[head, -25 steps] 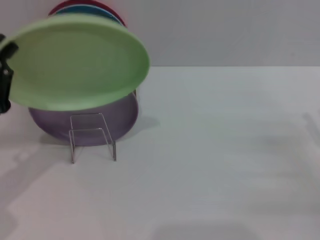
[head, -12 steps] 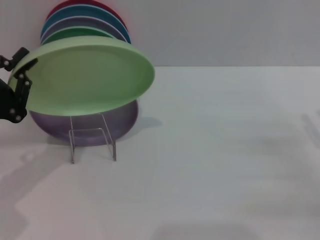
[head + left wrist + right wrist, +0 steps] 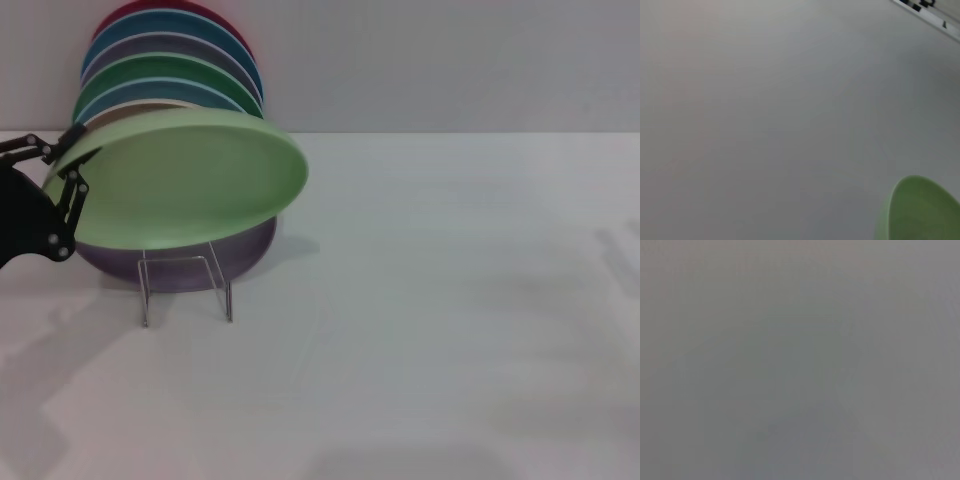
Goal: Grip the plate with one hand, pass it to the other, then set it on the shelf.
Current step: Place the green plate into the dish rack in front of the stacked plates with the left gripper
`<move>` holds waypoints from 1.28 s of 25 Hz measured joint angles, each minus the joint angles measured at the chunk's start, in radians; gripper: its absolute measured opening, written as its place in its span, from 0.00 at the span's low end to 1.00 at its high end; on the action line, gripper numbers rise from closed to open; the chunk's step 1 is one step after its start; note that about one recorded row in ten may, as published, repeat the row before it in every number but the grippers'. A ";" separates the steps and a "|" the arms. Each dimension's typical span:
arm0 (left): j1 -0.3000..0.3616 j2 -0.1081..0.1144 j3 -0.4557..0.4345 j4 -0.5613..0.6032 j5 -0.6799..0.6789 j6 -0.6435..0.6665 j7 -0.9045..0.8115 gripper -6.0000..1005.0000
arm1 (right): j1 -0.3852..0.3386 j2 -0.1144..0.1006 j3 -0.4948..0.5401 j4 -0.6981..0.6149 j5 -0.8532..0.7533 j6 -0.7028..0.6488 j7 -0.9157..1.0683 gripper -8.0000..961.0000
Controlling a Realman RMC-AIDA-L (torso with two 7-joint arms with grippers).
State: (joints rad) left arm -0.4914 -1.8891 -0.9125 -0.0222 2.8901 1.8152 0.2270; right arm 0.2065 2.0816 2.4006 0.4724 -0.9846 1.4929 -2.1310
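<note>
The pale mint-green plate (image 3: 185, 175) hangs tilted in the air at the left, above the metal wire stand (image 3: 185, 285). My left gripper (image 3: 62, 170) is shut on the plate's left rim, its black fingers clamped over the edge. An edge of the same plate shows in the left wrist view (image 3: 920, 210). The stand sits on the white table just below the plate's near edge. My right gripper is out of view; the right wrist view shows only plain grey.
A lilac-purple plate (image 3: 235, 250) leans behind the stand. Behind it stands a row of leaning plates: dark green with pale rim (image 3: 150, 75), blue (image 3: 175, 25) and red (image 3: 130, 12). The white table (image 3: 450, 300) stretches to the right.
My left gripper has lowered the mint plate and moved it slightly right, uncovering the row of plates behind. The gripper has come further into view.
</note>
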 joint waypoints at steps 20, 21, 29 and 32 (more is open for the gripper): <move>0.011 -0.056 -0.029 0.000 -0.002 -0.083 0.063 0.08 | -0.002 -0.001 0.000 0.004 0.002 0.053 0.000 0.58; 0.011 -0.056 -0.029 0.000 -0.002 -0.083 0.063 0.08 | -0.001 -0.001 0.000 0.004 0.002 0.054 0.000 0.58; 0.014 -0.070 -0.037 -0.002 -0.005 -0.076 0.065 0.13 | 0.002 -0.003 0.003 0.008 0.000 0.062 0.000 0.59; 0.021 -0.088 -0.056 -0.005 -0.005 -0.068 0.091 0.20 | 0.001 -0.003 0.005 0.009 0.000 0.063 0.000 0.59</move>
State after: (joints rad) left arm -0.4705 -1.9768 -0.9682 -0.0268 2.8849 1.7476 0.3177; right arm 0.2076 2.0784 2.4053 0.4812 -0.9849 1.5556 -2.1310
